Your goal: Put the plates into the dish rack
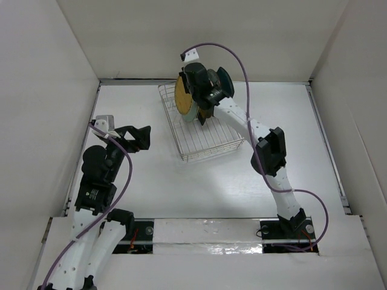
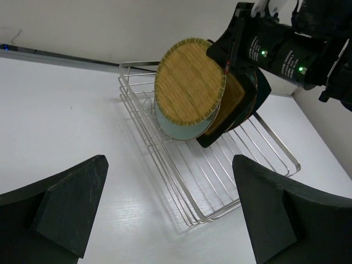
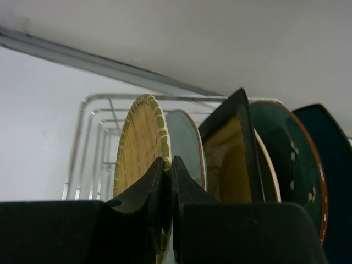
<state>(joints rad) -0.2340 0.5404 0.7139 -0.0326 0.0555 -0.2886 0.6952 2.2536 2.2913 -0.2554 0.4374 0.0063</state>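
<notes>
On the white surface the dish rack carries the plates on edge at its far end. Frontmost, the yellow checked plate sits in the right arm's jaws, clamped on its rim. It looks almost seated, so a clean release likely comes next. The left arm's jaws gape wide, empty.

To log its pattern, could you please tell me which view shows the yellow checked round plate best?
The left wrist view: the yellow checked round plate faces it almost fully. The top external view shows it foreshortened; the right wrist view shows it nearly edge-on, pinched in the right claw.
</notes>
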